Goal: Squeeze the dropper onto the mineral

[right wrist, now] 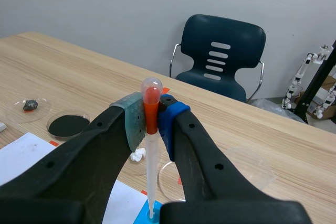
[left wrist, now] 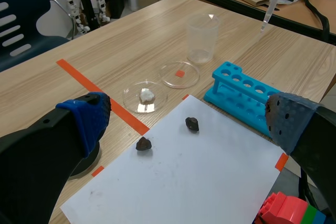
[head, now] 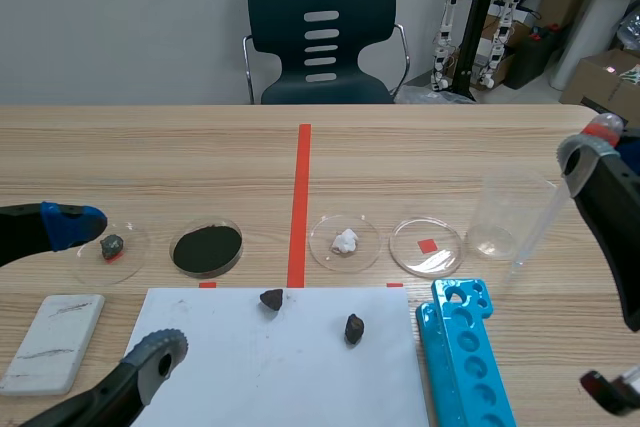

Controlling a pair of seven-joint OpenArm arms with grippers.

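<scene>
Here, the left gripper (left wrist: pixel 184 124) hangs wide open and empty over the table's (head: pixel 150 147) near left corner. Two dark stones (head: pixel 271 298) lie by the paper's (head: pixel 250 367) far edge. The right gripper (right wrist: pixel 151 119) pinches the dropper (right wrist: pixel 151 166) near its top, above the table's right edge. Squeezing there, well apart from either stone, would likely wet bare wood.

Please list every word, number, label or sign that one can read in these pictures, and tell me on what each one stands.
No text can be read anywhere.
cardboard box behind the table: a small pinkish mark, too blurred to read.
white tile: only grey streaks, no letters.
blue rack and beaker: no print seen.
</scene>
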